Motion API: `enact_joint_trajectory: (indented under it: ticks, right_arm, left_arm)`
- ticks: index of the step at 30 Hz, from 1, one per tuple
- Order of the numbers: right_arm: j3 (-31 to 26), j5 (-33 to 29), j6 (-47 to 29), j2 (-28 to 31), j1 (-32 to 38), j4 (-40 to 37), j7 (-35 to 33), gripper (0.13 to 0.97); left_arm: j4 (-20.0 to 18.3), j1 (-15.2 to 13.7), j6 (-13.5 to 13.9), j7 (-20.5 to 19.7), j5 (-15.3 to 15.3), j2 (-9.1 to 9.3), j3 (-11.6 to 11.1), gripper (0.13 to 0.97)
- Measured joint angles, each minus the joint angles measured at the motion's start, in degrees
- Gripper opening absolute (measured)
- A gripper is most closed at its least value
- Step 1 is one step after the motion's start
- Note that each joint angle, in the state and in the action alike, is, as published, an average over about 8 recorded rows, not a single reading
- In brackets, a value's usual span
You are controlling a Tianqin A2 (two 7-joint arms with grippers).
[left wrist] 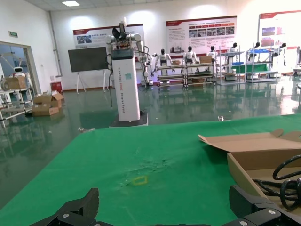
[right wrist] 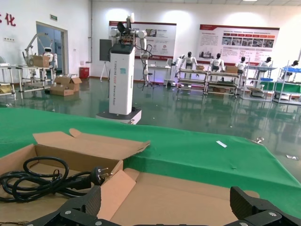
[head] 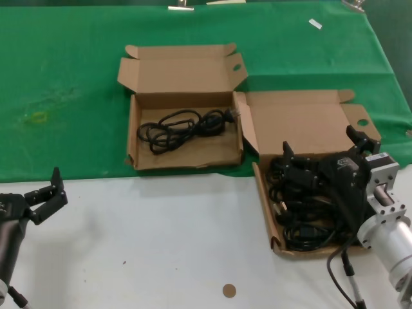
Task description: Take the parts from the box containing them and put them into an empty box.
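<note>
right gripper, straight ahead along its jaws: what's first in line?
Probably the raised lid of the box it hovers over. The right gripper is open, pointing across the cables toward that lid; depth is unclear.

- A green cloth (head: 77,84) is spread over the far half of the work surface, and a bare white tabletop (head: 161,238) is seen nearer.
- A small brown disc (head: 228,291) is spotted on the white part.
- Beyond, a glossy green floor (left wrist: 70,127) is lit by ceiling panels (left wrist: 70,3) and reflections are thrown across it.
- A white pillar stand (left wrist: 125,84) is seen mid-hall.
- White walls are hung with poster boards (right wrist: 237,38); a dark screen (left wrist: 88,59) is mounted nearby.
- Shelving racks (right wrist: 207,80) are lined along the back.
- Cardboard cartons (left wrist: 44,103) are stacked by a doorway.
</note>
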Motion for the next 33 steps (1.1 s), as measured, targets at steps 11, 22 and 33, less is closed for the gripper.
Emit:
enact_joint_trajectory:
  ticks: [11, 22, 33]
  right_arm:
    - [0.0, 0.0, 0.0, 0.0, 0.0, 0.0, 0.0, 0.966]
    - [0.0, 0.0, 0.0, 0.0, 0.0, 0.0, 0.0, 0.966]
    - [0.0, 0.0, 0.0, 0.0, 0.0, 0.0, 0.0, 0.966]
  left_arm:
    - [0.0, 0.0, 0.0, 0.0, 0.0, 0.0, 0.0, 0.966]
    - [0.0, 0.0, 0.0, 0.0, 0.0, 0.0, 0.0, 0.966]
    - [0.0, 0.0, 0.0, 0.0, 0.0, 0.0, 0.0, 0.966]
